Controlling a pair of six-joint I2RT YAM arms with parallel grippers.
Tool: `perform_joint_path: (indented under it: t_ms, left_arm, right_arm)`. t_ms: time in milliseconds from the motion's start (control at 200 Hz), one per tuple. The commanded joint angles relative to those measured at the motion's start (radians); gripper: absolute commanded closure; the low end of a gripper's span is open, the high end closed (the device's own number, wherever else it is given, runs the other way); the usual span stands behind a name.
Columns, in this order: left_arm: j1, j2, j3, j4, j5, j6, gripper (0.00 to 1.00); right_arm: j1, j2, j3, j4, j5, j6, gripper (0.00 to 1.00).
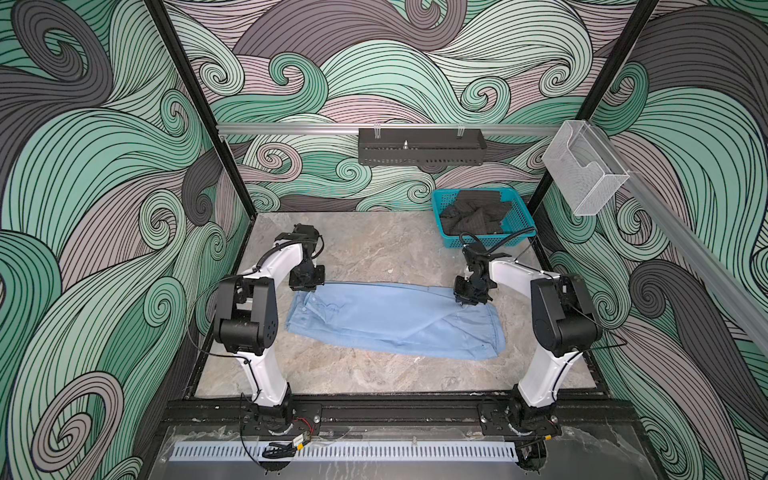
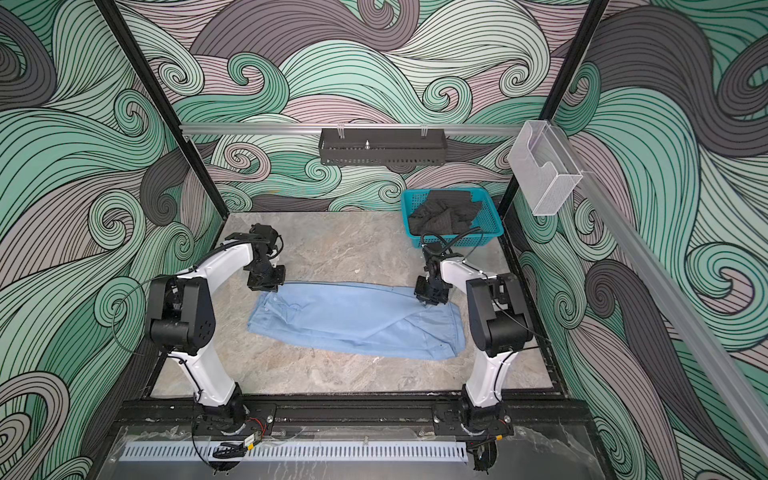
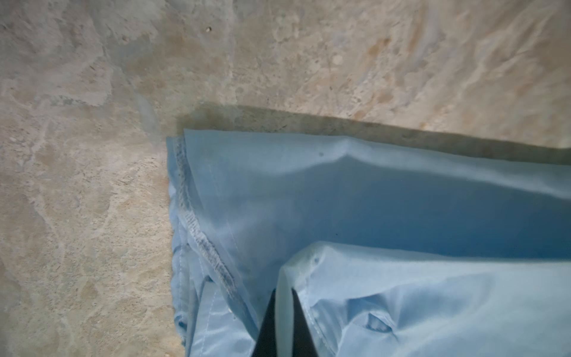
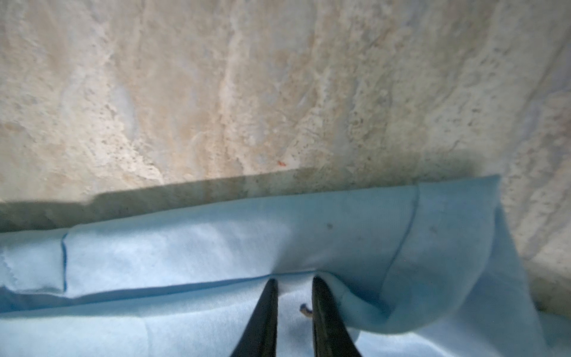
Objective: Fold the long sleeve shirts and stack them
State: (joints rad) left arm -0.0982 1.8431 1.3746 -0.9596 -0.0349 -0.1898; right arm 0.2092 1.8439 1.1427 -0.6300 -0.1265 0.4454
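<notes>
L hand pinching light blue shirt near collar end, R hand open at opposite end; shirt folded on desk.

Teal mesh basket, marble tabletop
Dark cloths filled it; a black tray hung above, a clear holder beside.

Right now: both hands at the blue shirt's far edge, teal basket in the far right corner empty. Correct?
Basket's wrong: the teal basket holds crumpled dark fabric, clear in both top views. Rest stands: left hand and right hand are at the blue shirt's far edge.
</notes>
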Motion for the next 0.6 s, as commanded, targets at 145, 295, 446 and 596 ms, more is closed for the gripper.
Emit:
perform_joint_path:
  t_ms: [145, 295, 446, 596]
  left_arm:
    - [0.009, -0.088, 0.066, -0.093, -0.115, 0.008, 0.40]
    - [-0.025, -0.232, 0.070, -0.059, 0.005, 0.044, 0.32]
    - [-0.096, -0.179, 0.043, -0.022, 0.013, 0.051, 0.32]
    - [-0.117, 0.048, 0.144, -0.171, 0.031, 0.009, 0.35]
  right_arm:
    - [0.002, -0.066, 0.017, -0.023, 0.009, -0.002, 0.69]
    - [0.008, -0.222, 0.007, -0.081, 0.017, 0.029, 0.55]
    - [0.005, -0.361, -0.089, -0.116, -0.012, 0.097, 0.53]
    - [0.005, -0.469, -0.252, -0.093, -0.037, 0.235, 0.53]
